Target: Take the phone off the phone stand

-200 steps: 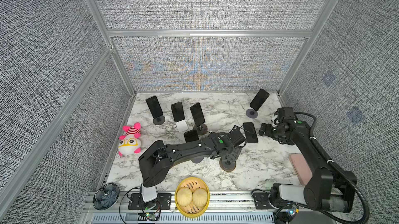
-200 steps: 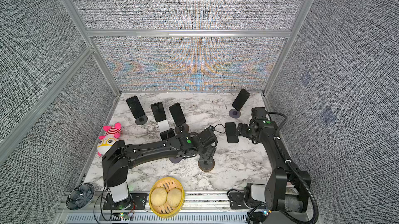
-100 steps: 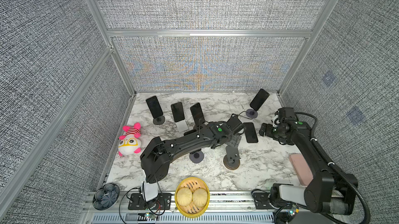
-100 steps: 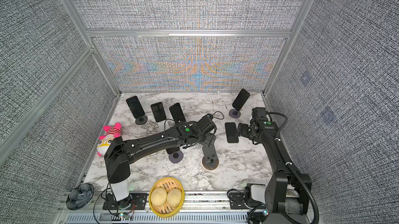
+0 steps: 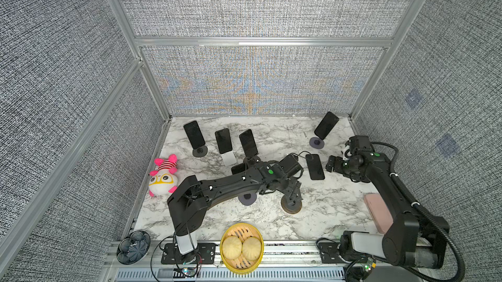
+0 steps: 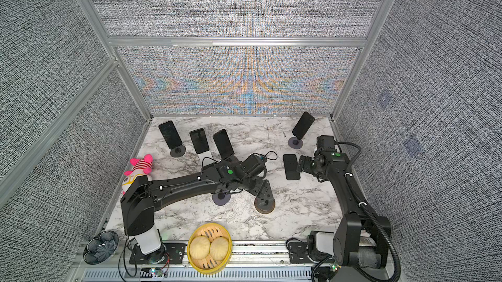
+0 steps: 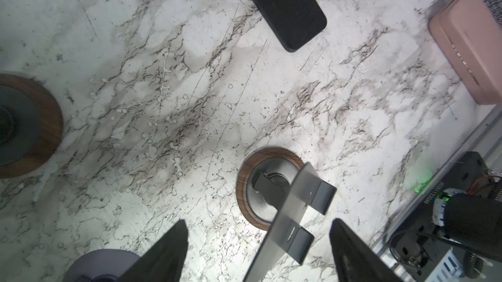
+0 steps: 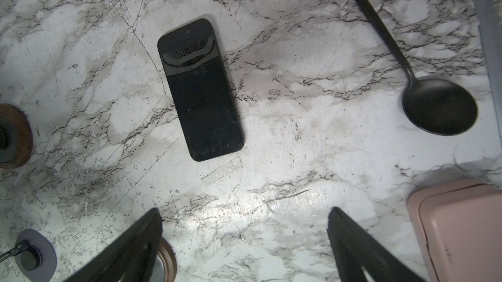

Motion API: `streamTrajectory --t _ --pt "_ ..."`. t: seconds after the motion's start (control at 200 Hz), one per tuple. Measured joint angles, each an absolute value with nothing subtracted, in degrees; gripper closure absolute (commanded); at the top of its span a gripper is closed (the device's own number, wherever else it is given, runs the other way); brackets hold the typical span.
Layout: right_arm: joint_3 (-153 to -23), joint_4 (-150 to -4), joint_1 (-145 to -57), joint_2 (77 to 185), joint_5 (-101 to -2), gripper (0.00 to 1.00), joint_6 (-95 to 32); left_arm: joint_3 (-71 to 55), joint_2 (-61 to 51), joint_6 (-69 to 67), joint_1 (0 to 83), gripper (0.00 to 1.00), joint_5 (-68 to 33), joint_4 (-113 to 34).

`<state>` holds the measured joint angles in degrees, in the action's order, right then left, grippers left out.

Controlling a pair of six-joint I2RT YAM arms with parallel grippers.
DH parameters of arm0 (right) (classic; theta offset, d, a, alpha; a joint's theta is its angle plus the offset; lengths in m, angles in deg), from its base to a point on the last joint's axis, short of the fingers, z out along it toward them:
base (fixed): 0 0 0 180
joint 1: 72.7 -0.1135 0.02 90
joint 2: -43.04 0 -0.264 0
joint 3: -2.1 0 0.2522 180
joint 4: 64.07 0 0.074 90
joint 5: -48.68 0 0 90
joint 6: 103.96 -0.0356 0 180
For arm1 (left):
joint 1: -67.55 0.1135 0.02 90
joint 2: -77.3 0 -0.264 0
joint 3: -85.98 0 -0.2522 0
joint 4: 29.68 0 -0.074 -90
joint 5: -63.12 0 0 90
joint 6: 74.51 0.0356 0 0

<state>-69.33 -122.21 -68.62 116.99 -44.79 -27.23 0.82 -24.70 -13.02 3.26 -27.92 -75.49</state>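
Note:
A black phone lies flat, screen up, on the marble, off any stand. My right gripper hovers just right of it, open and empty. The phone stand has a wood-rimmed round base and a bare metal plate with two hooks. My left gripper hangs over it, open. The plate stands between the fingers with a gap on each side.
Other phones sit on stands along the back; one is half hidden under the left arm. Also here: plush toy, bun steamer, pink case, black spoon.
The left wrist has moved a little over the stand, so its post and plate are now mostly hidden by the gripper. The right arm and the flat phone have stayed put.

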Motion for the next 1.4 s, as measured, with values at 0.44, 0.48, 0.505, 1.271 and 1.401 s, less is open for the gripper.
streamTrajectory --t 0.44,0.48,0.505,1.271,1.401 --pt "-69.3 -122.2 -68.6 117.0 -44.8 0.05 -27.2 0.3 -25.2 -13.4 3.6 0.79 -26.4 -73.1" --pt "-69.3 -122.2 -68.6 117.0 -44.8 0.04 -27.2 0.8 -25.4 -13.5 3.6 0.82 -26.0 -73.0" --pt "-69.3 -122.2 -68.6 117.0 -44.8 0.05 -27.2 1.0 -25.6 -13.5 3.6 0.83 -25.9 -72.8" --pt "-69.3 -122.6 -68.8 113.7 -44.8 0.05 -27.1 19.7 -35.4 -7.1 14.5 1.00 -26.3 -67.2" --pt "-69.3 -123.0 -69.1 112.8 -44.9 0.05 -27.1 30.3 -41.9 -4.0 18.2 1.00 -28.6 -66.4"
